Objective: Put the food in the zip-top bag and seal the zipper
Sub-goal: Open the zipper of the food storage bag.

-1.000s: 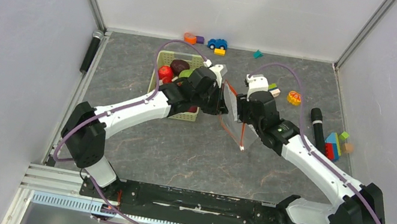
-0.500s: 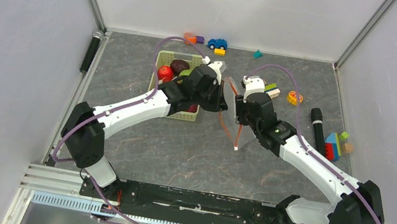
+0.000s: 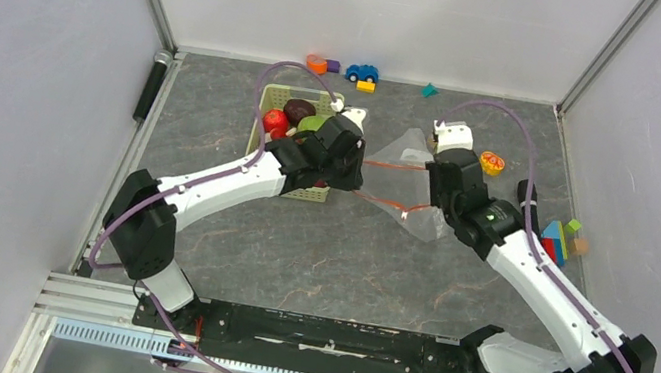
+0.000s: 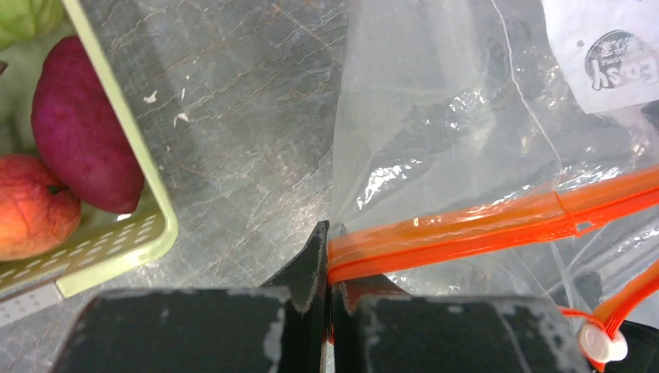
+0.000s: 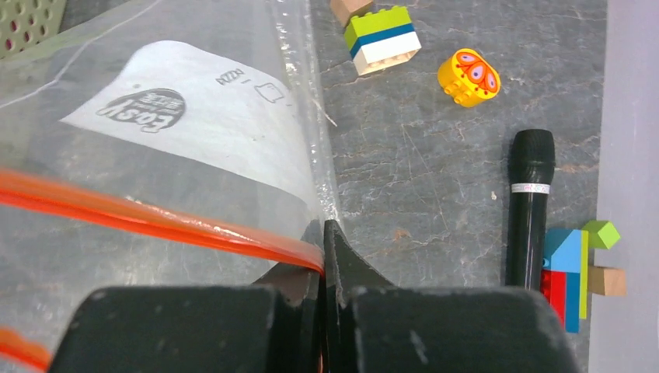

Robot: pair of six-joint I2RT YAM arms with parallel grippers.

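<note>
- Zip-top bag [image 3: 409, 159] hangs mid-table, just right of the basket [image 4: 116, 241], empty.
- Left gripper [image 4: 326, 241] and right gripper [image 5: 322, 237] clamp opposite sides of its zipper [image 4: 466, 229] mouth.
- Pulling too hard could slip the slick plastic free, collapsing the mouth.

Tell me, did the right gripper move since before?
Yes. Seen from above, the right gripper slid right, closer to the round orange toy, pulling the bag wider.
</note>
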